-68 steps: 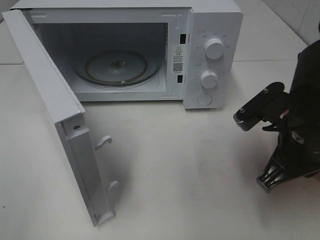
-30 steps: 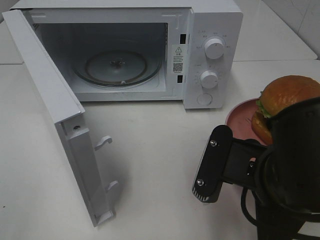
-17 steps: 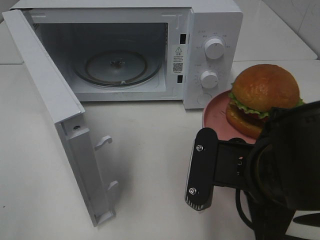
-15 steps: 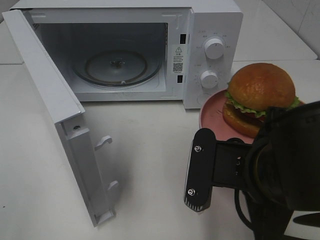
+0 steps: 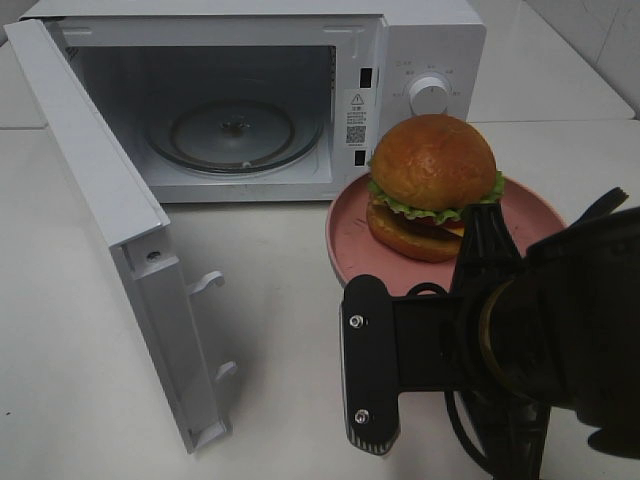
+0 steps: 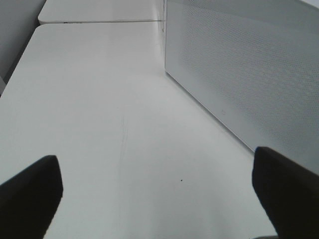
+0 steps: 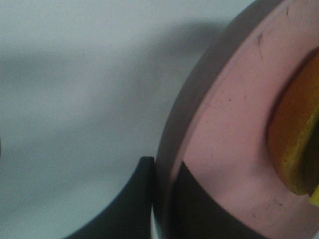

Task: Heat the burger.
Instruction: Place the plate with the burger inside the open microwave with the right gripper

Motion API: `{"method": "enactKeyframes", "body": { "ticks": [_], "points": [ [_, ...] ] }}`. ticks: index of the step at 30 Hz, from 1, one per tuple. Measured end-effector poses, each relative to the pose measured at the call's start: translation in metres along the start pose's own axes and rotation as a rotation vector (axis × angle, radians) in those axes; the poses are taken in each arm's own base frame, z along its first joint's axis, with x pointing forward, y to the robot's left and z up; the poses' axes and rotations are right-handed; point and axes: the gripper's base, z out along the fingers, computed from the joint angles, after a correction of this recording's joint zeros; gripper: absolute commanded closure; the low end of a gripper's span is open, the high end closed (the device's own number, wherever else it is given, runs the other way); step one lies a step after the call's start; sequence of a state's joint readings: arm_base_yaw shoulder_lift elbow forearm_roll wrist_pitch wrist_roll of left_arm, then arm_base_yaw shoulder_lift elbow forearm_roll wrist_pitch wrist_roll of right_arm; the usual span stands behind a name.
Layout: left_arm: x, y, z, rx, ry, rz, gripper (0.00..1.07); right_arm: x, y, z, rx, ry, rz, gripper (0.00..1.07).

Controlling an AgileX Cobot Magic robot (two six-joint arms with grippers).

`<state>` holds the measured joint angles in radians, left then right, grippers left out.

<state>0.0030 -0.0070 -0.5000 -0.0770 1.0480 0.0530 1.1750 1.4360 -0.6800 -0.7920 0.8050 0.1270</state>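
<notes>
White table fills the scene, with a white microwave standing at its far edge. Right end effector: its dark fingers are pressed together on the rim of a round pink plate, one finger under the rim and one on top, as the right wrist view shows close up. From the high view, a dark finger rises from the bulky black arm to the plate's near edge. On the plate sits the burger, upright, with a glossy golden-brown domed bun, frilly green lettuce, a dark patty and a yellow cheese edge; it rests slightly toward the far side of the plate. The plate casts a soft shadow on the table beneath it and appears to be held clear of the surface, in front of the microwave's control panel, just right of the open cavity. One dial shows above the bun. The microwave's door is swung wide to the left, and the cavity holds a round glass turntable. Left end effector: its two black fingers are spread wide apart with nothing between them, low over bare table beside the door's finely perforated white face, well apart from the plate and burger.
</notes>
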Motion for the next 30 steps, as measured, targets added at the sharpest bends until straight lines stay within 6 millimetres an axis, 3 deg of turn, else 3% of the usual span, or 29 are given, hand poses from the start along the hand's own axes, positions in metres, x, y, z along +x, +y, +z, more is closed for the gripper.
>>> {"method": "enactKeyframes", "body": {
  "ticks": [22,30],
  "points": [
    [-0.0001,0.0,0.0,0.0,-0.001,0.0,0.09,-0.0076,-0.0017,-0.0003,0.03,-0.08,-0.291,1.07],
    [-0.0001,0.0,0.0,0.0,-0.001,0.0,0.09,-0.0097,-0.0024,-0.0005,0.043,-0.102,-0.325,1.07]
  ]
}}
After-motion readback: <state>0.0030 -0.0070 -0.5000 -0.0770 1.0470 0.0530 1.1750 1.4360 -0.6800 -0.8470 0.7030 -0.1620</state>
